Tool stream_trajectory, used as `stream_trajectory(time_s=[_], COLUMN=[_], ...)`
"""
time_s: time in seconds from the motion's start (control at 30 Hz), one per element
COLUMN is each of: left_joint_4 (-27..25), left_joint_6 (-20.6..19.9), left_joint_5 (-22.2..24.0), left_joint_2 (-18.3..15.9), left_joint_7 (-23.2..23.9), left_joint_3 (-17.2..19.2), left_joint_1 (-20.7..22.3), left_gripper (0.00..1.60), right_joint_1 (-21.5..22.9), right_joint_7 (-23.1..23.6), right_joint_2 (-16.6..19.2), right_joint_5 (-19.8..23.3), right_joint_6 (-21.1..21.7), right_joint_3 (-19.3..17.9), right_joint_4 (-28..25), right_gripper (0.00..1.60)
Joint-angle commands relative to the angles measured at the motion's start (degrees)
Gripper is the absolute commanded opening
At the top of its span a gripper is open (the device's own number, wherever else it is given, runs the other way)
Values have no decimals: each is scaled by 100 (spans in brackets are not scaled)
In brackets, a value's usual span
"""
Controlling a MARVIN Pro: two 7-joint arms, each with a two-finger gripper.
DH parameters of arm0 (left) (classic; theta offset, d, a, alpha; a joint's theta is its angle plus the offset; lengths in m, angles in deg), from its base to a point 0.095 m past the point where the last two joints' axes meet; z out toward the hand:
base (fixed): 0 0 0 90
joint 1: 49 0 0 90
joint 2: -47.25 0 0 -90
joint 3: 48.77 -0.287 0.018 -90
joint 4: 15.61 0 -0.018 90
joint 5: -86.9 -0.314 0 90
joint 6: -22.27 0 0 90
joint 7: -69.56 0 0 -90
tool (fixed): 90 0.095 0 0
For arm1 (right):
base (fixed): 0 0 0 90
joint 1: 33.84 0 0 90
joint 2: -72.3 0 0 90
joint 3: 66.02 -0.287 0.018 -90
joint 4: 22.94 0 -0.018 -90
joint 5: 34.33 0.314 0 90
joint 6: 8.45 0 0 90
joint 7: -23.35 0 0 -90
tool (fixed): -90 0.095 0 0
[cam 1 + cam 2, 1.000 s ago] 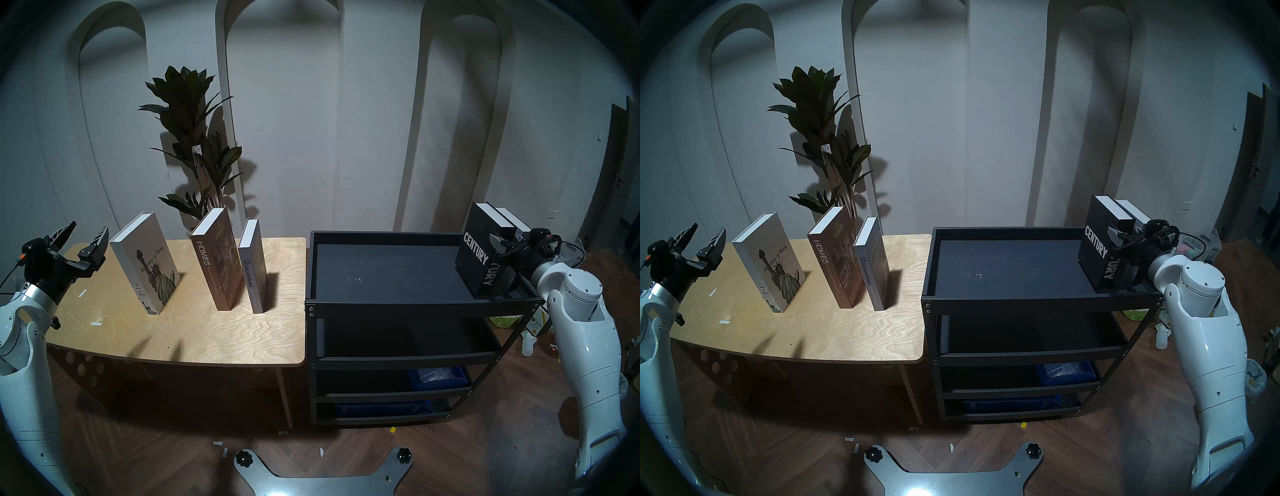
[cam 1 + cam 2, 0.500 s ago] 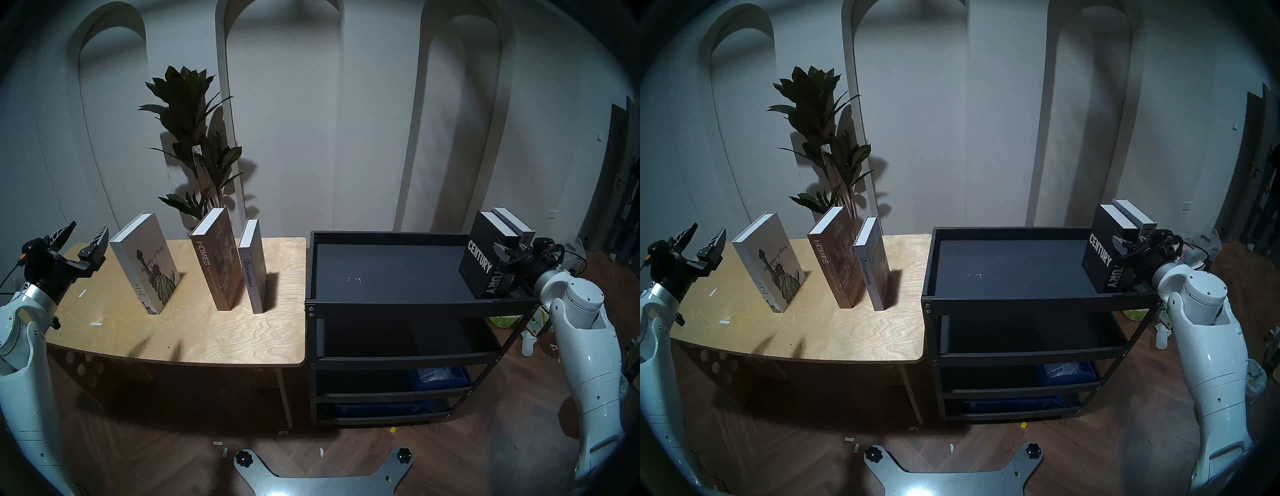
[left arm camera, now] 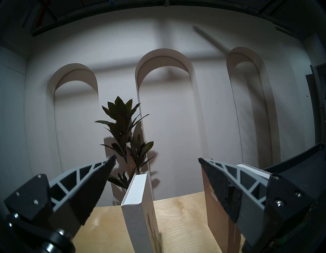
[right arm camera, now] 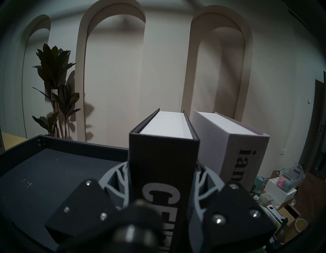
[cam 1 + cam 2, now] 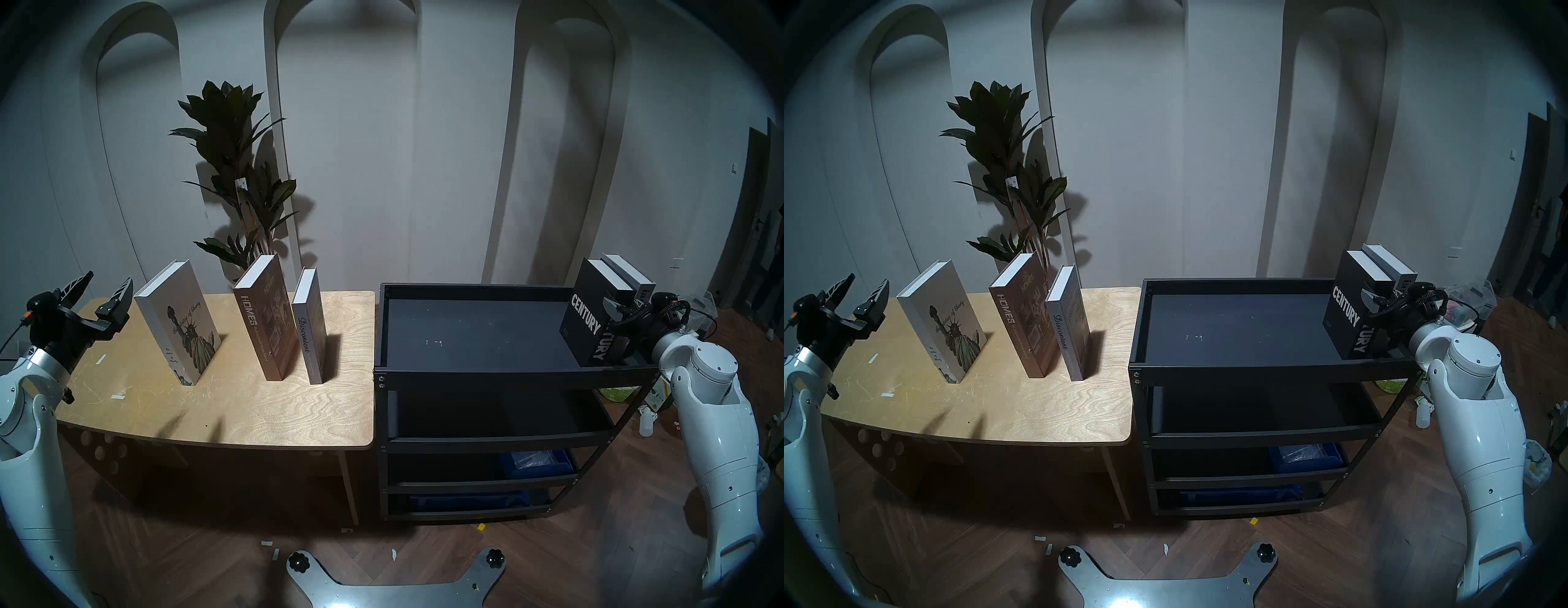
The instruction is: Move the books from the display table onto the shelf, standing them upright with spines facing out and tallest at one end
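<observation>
My right gripper [image 4: 161, 178] was clenched on the CENTURY book [image 5: 584, 323], upright at the shelf's [image 5: 466, 375] right end, just left of the grey ianra book [image 4: 234, 152]. Left gripper [image 5: 98, 297] gaped empty, nearest the Liberty book [image 5: 178, 322].

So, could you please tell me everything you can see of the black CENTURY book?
The CENTURY book is a thick black hardcover with white block lettering on its cover and spine and a white page block. It stands upright at the right end of the black cart's top tray, spine toward the robot, beside the grey "ian" book; whether the two touch is unclear. The right gripper is shut on its spine edge, one finger on each cover.
</observation>
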Motion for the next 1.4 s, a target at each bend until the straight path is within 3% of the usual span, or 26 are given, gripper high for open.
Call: stream_trajectory(time_s=[0.0, 0.03, 0.07, 0.1, 0.23, 0.63, 0.73, 0.8, 0.87, 0.97, 1.0, 1.03, 1.07, 1.13, 1.2, 1.37], left_joint_4=[-69, -69, -69, -69, -69, -69, -69, -69, -69, -69, -69, -69, -69, -69, -69, -69], left_joint_6=[37, 37, 37, 37, 37, 37, 37, 37, 37, 37, 37, 37, 37, 37, 37, 36], left_joint_5=[-9, -9, -9, -9, -9, -9, -9, -9, -9, -9, -9, -9, -9, -9, -9, -9], left_joint_2=[-40, -40, -40, -40, -40, -40, -40, -40, -40, -40, -40, -40, -40, -40, -40, -40], left_joint_7=[1, 1, 1, 1, 1, 1, 1, 1, 1, 1, 1, 1, 1, 1, 1, 1], left_joint_3=[29, 29, 29, 29, 29, 29, 29, 29, 29, 29, 29, 29, 29, 29, 29, 29], left_joint_1=[34, 34, 34, 34, 34, 34, 34, 34, 34, 34, 34, 34, 34, 34, 34, 34], left_gripper=[160, 160, 160, 160, 160, 160, 160, 160, 160, 160, 160, 160, 160, 160, 160, 160], right_joint_1=[13, 7, 1, -5, -11, -8, -11, -9, -6, -21, -29, -35, -39, -45, -50, -195], right_joint_7=[0, 0, -12, -18, -17, 11, 6, 16, 21, 18, 15, 11, 10, 5, 5, -32], right_joint_2=[54, 54, 50, 48, 42, 54, 53, 56, 58, 58, 58, 58, 58, 54, 51, 11], right_joint_5=[-4, -3, -5, -6, -4, 0, -4, 2, 2, 3, 4, 3, 3, 3, 1, 36], right_joint_6=[-88, -88, -84, -81, -84, -90, -93, -97, -102, -103, -99, -98, -96, -97, -109, -81], right_joint_3=[-129, -138, -146, -152, -168, -157, -157, -156, -153, -162, -169, -173, -176, -180, -182, -312], right_joint_4=[-81, -80, -83, -86, -78, -54, -60, -55, -46, -64, -77, -87, -92, -96, -94, -285], right_gripper=[0, 1, 24, 61, 60, 77, 117, 117, 159, 159, 133, 127, 134, 124, 134, 134])
